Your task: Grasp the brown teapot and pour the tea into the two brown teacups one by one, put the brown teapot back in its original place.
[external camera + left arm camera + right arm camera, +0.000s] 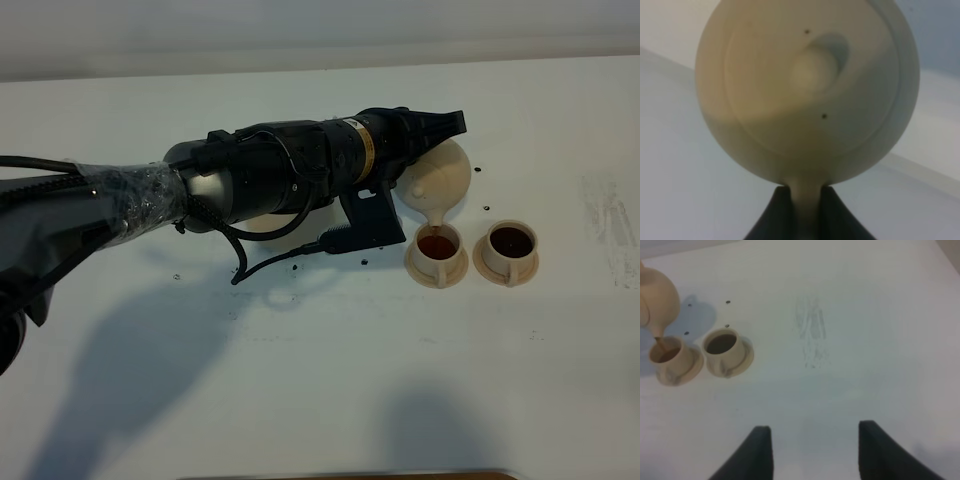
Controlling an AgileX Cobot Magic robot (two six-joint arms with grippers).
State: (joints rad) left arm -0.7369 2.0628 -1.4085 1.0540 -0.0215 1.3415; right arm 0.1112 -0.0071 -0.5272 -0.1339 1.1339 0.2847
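Observation:
The brown teapot (440, 178) hangs tilted, spout down, over the left of the two brown teacups (436, 252). A thin stream of tea runs from the spout into this cup. The other teacup (511, 245) stands just to its right on its saucer, holding dark tea. My left gripper (445, 128) reaches across from the left and is shut on the teapot's handle; in the left wrist view the teapot's lid (812, 75) fills the picture above the fingers (782, 217). My right gripper (812, 452) is open and holds nothing, well away from the cups (722, 347) and the teapot (657, 300).
A beige sliver of the wide saucer (264, 223) shows under my left arm. Dark drops dot the white table around the cups. A faint grey smudge (610, 215) marks the table to the right. A brown edge shows at the table's near side (400, 476).

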